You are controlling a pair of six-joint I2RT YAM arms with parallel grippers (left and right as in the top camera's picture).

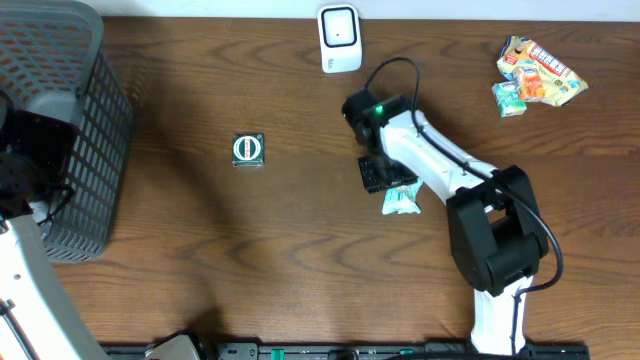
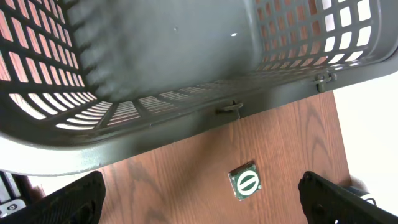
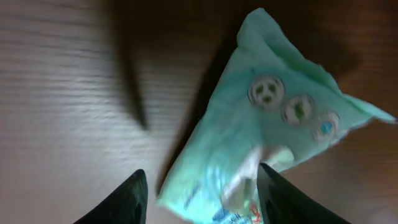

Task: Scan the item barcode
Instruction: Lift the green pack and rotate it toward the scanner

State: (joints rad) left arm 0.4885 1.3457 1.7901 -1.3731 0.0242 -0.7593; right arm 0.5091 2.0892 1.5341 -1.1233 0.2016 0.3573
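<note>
A pale green snack packet (image 1: 400,202) lies flat on the wooden table, right of centre. My right gripper (image 1: 378,175) hangs just over it. In the right wrist view the packet (image 3: 267,118) sits between the dark fingers of that gripper (image 3: 201,174), which is open: the left finger stands clear of the packet and the right finger is at its edge. No barcode shows on the blurred wrapper. A white scanner (image 1: 339,38) stands at the table's far edge. My left gripper (image 2: 200,186) is wide open and empty, above the basket's rim.
A dark mesh basket (image 1: 70,130) fills the left end of the table, its wall (image 2: 155,62) close under the left wrist. A small green square item (image 1: 248,149) (image 2: 245,181) lies beside it. More snack packets (image 1: 535,72) lie at the far right.
</note>
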